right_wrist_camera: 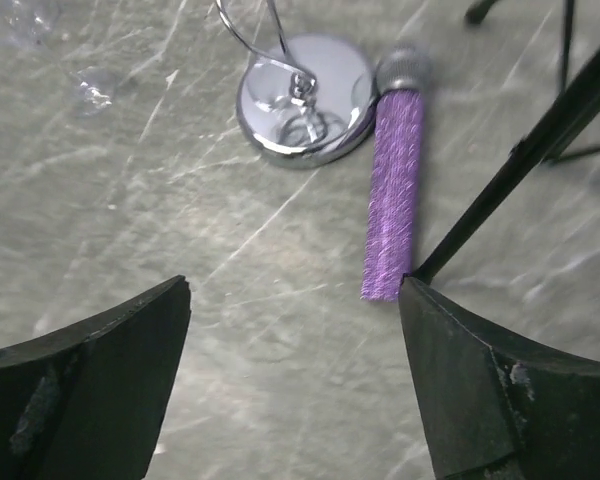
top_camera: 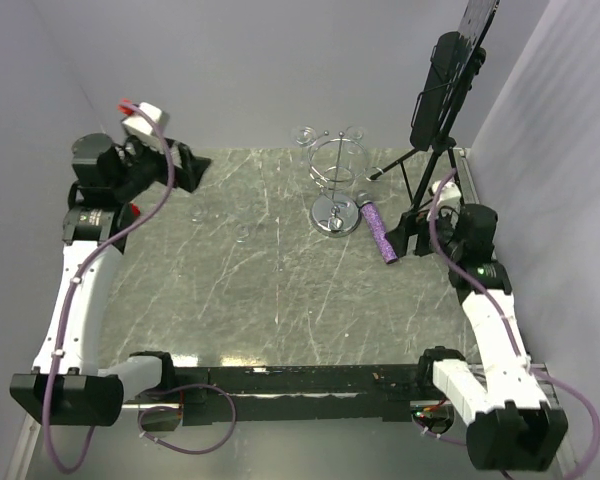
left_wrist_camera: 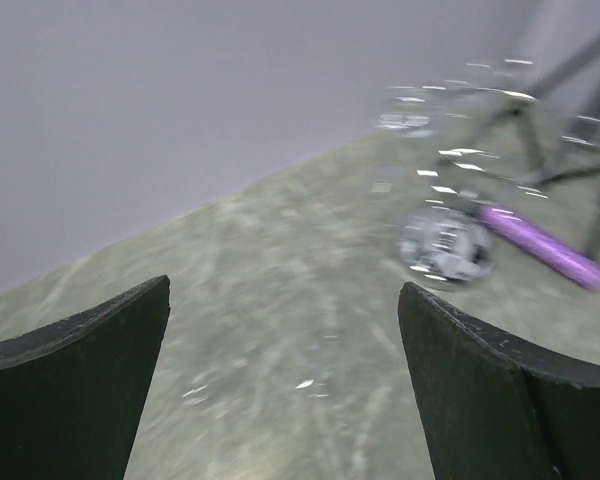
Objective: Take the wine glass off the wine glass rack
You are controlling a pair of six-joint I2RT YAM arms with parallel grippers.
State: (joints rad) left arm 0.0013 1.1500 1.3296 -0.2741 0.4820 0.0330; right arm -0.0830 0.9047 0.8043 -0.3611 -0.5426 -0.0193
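I am seeing both claws released and empty: the left gripper (left_wrist_camera: 285,295) is hovering over the left side of the table (top_camera: 230,300), and the right gripper (right_wrist_camera: 295,290) is hanging above the purple mic (right_wrist_camera: 392,190) lying just beside the rack (top_camera: 335,185). The wine glass (top_camera: 303,135) is hanging from the rack's top loops, at the far middle of the table.

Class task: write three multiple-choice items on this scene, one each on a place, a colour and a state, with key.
1. The microphone lies: A beside the base of the wine glass rack; B under the left arm; C on the tripod.
2. The tripod stand is: A white; B black; C red.
3. The left gripper is: A shut on a glass; B shut, empty; C open.
Key: A, its head is next to the disc; B, dark legs and panel; C, fingers wide apart, nothing between.
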